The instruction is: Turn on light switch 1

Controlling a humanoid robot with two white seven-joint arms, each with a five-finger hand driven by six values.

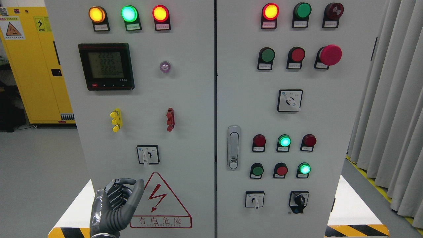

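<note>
A grey electrical cabinet has two doors, each carrying lamps, push buttons and rotary switches. On the left door, a rotary switch (147, 154) with a white handle pointing down sits above a red warning triangle (160, 201). My left hand (129, 186) is raised at the lower left, just below and left of that switch and clear of it. Its fingers (115, 190) are loosely bent, the thumb stands apart, and it holds nothing. The right door carries more rotary switches: a white-handled one (254, 199), a black-knobbed one (299, 201) and one higher up (290, 100).
Along the tops of the doors, an amber lamp (96, 14), a green lamp (129, 13) and two red lamps (160, 13) (270, 11) are lit. A digital meter (106, 66), a door latch (233, 147), a red mushroom button (330, 55), a yellow cabinet (36, 66) at left and curtains (393, 99) at right.
</note>
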